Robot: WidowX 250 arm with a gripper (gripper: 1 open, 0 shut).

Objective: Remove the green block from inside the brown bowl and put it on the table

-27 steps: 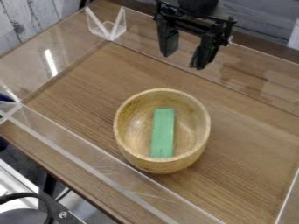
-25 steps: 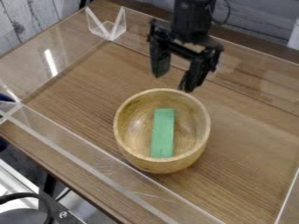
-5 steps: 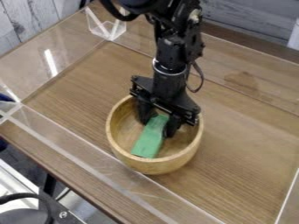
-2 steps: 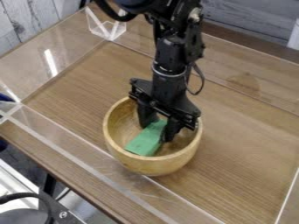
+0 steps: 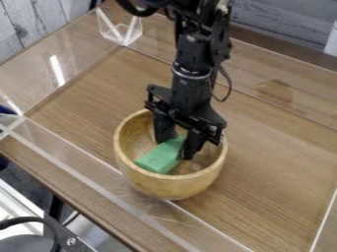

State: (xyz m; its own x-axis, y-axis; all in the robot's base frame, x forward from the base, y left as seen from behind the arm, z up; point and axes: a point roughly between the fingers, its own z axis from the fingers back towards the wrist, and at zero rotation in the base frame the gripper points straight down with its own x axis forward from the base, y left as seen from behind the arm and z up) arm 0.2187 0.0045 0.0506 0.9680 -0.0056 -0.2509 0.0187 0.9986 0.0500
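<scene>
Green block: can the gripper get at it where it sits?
Probably yes. The gripper is already down inside the brown bowl, fingers straddling the green block's upper end; nothing else blocks it.

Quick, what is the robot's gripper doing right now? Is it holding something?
Gripper: down inside the brown bowl, closed on the green block, which sits tilted between its fingers.

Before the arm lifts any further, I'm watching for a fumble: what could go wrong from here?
The end effector reaches down inside the brown bowl, its fingers straddling one end of the green block, which sits tilted. Gripped off-centre, the block might pivot or slip back into the bowl. The fingers stand close to the bowl's inner wall, so a sideways move could drag or tip the bowl across the table.
</scene>
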